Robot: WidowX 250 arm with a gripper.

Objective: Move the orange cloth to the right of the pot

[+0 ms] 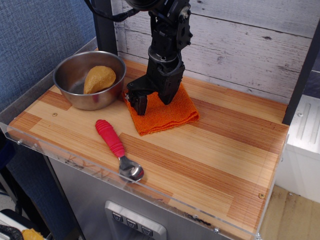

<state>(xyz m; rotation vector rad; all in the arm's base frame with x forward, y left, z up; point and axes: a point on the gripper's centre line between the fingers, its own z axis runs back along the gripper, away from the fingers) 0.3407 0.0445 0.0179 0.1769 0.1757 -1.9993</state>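
The orange cloth (167, 114) lies flat on the wooden tabletop, just right of the pot (98, 98), with its left corner close to the pot's wall. The pot is a shiny steel bowl with a tan lumpy object (99, 78) inside. My black gripper (153, 100) stands over the cloth's left rear part. Its two fingers are spread apart, tips at or just above the cloth. Nothing is held between them. The gripper hides the cloth's back left edge.
A red-handled metal spoon (111, 138) lies in front of the pot and cloth, near the table's front edge (150, 197). A white plank wall (250, 45) stands behind. A dark post (104, 25) rises behind the pot.
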